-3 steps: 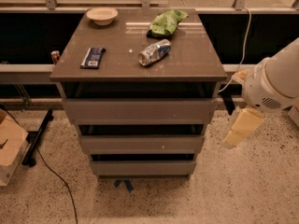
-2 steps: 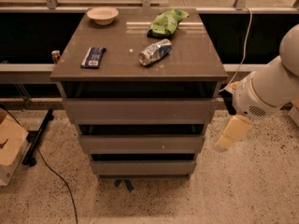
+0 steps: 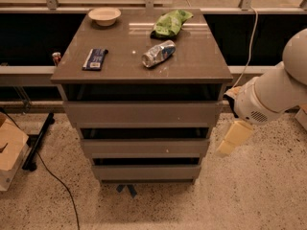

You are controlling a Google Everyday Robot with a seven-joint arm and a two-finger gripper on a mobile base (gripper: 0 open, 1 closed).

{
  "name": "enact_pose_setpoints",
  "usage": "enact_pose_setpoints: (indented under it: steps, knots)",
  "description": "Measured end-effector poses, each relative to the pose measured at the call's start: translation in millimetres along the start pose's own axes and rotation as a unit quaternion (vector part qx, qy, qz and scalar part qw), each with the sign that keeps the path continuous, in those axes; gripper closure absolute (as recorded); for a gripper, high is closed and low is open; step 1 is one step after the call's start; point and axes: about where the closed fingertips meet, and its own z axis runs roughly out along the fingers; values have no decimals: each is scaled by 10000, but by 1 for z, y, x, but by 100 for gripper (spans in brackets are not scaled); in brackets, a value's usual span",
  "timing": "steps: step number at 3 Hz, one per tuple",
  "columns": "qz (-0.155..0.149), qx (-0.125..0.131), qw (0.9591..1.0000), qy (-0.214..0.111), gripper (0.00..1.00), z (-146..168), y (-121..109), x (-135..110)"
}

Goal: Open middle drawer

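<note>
The grey-brown cabinet has three drawers. The middle drawer (image 3: 144, 147) is a wide shallow panel with a tiny white speck right of centre; its front stands flush with the others, closed. The taller top drawer (image 3: 143, 112) is above it and the bottom drawer (image 3: 146, 172) below. My gripper (image 3: 232, 139), with cream-coloured fingers pointing down-left, hangs off the white arm (image 3: 268, 97) just right of the cabinet, level with the middle drawer's right end and a little apart from it.
On the cabinet top (image 3: 115, 71) lie a white bowl (image 3: 104, 16), a green bag (image 3: 170, 23), a crushed can (image 3: 158, 53) and a dark packet (image 3: 95, 59). A cardboard box (image 3: 10, 150) and a black cable (image 3: 53, 176) are on the floor at left.
My arm and gripper have moved left, closer to the cabinet's right side. The drawers have not moved.
</note>
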Motion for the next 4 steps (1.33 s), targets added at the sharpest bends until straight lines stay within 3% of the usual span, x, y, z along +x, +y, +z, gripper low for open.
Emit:
enact_pose_setpoints:
  steps: [2,3,4]
  knots:
    - [-455,-124,9966,-671,0,73,4,-6]
    - [-466,-193,9945,-914,0,104,3,-7]
    - [-175,-392,9926,-1138,0,151,0,4]
